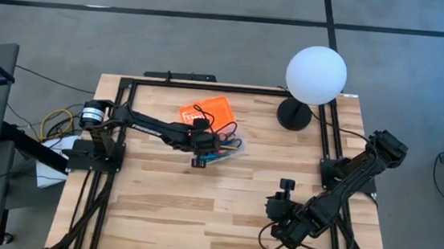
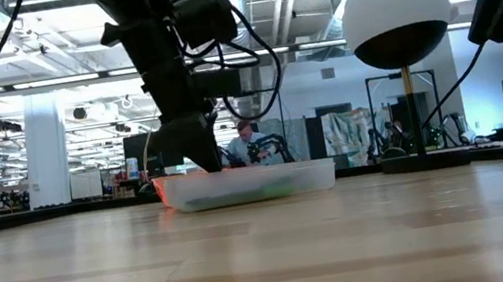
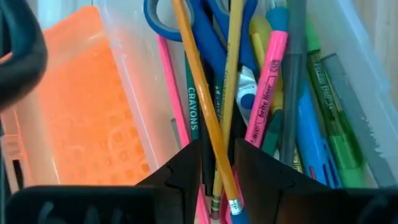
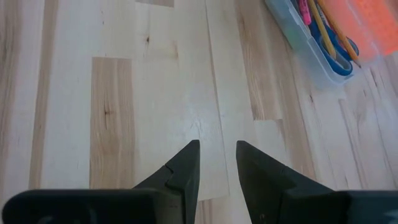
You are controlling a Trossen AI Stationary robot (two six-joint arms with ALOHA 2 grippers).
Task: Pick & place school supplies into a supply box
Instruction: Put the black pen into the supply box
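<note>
The supply box (image 1: 232, 147) is a clear case lying in the middle of the table, with its orange lid (image 1: 209, 110) open on the far side. In it lie pens, markers, a pink highlighter (image 3: 264, 93), blue-handled scissors (image 3: 199, 31) and two pencils (image 3: 208, 112). My left gripper (image 3: 217, 168) points steeply down into the box's near left end (image 2: 179, 195). Its fingers stand slightly apart, with the eraser ends of both pencils between them. My right gripper (image 4: 217, 162) hovers open over bare wood at the near right (image 1: 280, 198), holding nothing. My left gripper has the orange pencil's eraser end (image 3: 229, 198) and the yellow pencil (image 3: 219, 168) running through the gap between its fingers, along them. Whether the fingers touch the pencils I cannot tell. The pencils lie slanted on top of the other supplies in the box.
A white globe lamp (image 1: 315, 75) on a black base (image 1: 294, 115) stands at the far right. A black frame (image 1: 129, 84) rims the table. Bare wood lies between the box and my right arm (image 1: 346, 184). A person (image 2: 250, 141) sits in the room behind.
</note>
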